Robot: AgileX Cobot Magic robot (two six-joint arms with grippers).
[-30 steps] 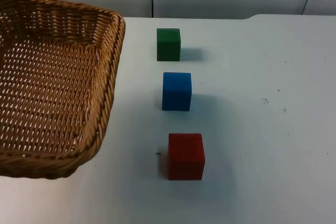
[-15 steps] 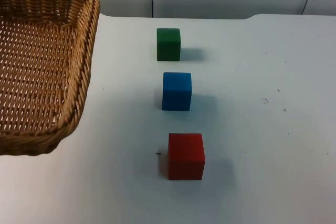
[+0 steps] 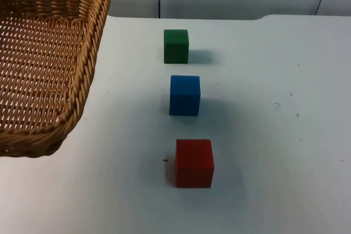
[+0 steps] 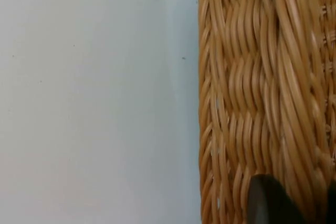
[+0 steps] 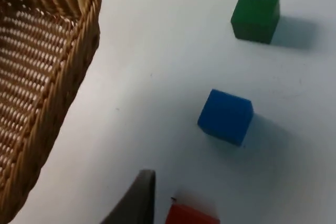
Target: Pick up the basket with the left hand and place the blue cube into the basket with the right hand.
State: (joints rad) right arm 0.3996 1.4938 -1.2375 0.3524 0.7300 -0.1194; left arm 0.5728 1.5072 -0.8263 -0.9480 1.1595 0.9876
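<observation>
Basket [image 3: 44, 64] first, at nine to ten o'clock in the top view: it hangs tilted above the worktop [image 3: 274, 135], and the left wrist view shows a black fingertip of the left gripper [image 4: 294, 203] pressed against the woven rim, so I judge that gripper is clamped on the wall and holds the basket up, open side ready to receive. Its woven floor shows bare, with nothing inside. Right of it, well apart, three cubes stand in a line from twelve to six o'clock: green cube [image 3: 176, 46], blue cube [image 3: 185, 95] in the middle, red cube [image 3: 194, 163] nearest; the blue one sits untouched on the worktop. The right gripper [image 5: 131, 203] hovers over this row near the red cube; it is wide open.
</observation>
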